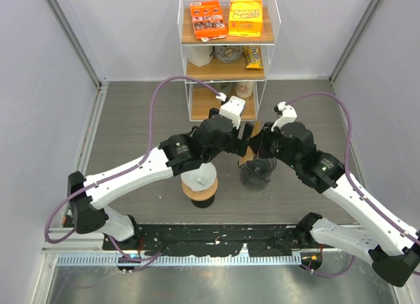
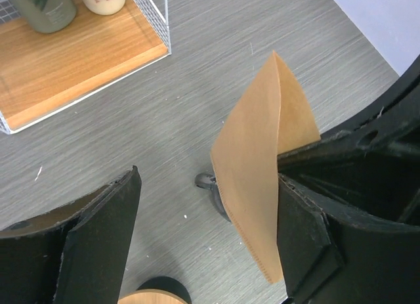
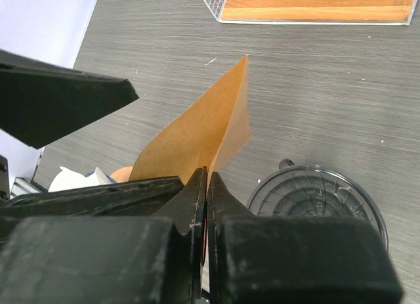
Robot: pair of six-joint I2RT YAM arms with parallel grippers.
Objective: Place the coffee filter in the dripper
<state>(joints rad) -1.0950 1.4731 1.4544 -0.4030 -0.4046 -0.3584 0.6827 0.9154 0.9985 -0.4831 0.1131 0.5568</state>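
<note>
A brown paper coffee filter (image 3: pixel 197 140) stands upright above the table with my right gripper (image 3: pixel 207 176) shut on its side edge. The clear ribbed dripper (image 3: pixel 318 202) sits on the table just right of and below that gripper. From above, the filter (image 1: pixel 248 153) shows between the two grippers, over the dripper (image 1: pixel 257 174). My left gripper (image 2: pixel 207 180) is open around the filter (image 2: pixel 262 159); the paper lies close against its right finger (image 2: pixel 305 232), and the left finger (image 2: pixel 105 232) is well apart from it.
A white cone on a round wooden base (image 1: pixel 199 182) stands left of the dripper, under the left arm. A white wire shelf rack (image 1: pixel 226 54) with snack boxes and cups stands at the back; its lowest wooden board (image 2: pixel 79 61) is near the grippers.
</note>
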